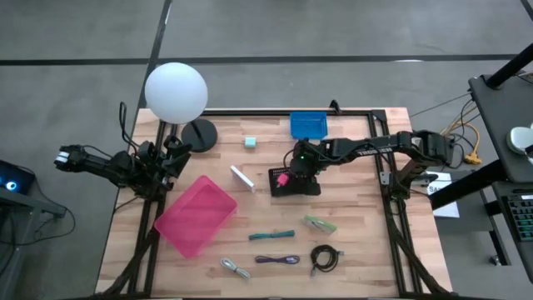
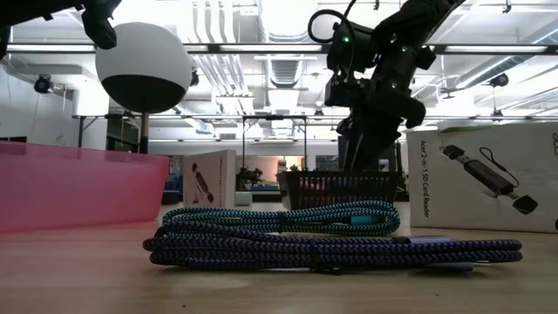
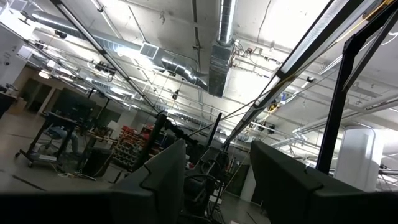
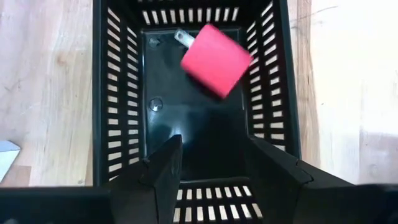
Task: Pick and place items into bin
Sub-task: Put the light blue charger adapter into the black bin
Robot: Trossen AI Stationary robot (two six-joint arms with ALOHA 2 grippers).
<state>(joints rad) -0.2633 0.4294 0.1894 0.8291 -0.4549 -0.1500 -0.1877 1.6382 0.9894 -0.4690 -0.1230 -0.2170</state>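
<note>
surface: pale wood-plank table (image 1: 358,250) in a black frame, centre of high view; industrial ceiling behind in low view.
bin: black slotted basket (image 1: 293,183), centre, rigid plastic.
pink cube (image 4: 215,60): inside basket, metal prongs showing.
right gripper (image 4: 211,158): above basket, fingers parted, empty.
left gripper (image 3: 217,168): left edge, fingers apart, empty.
items: braided cables (image 1: 276,259), teal one (image 1: 271,236) lower centre; mint cube (image 1: 249,142) upper centre.
pink tray (image 1: 196,215): lower left.

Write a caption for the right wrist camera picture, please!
Open right gripper above the black slotted bin, with a pink cube-shaped plug inside it.
</note>
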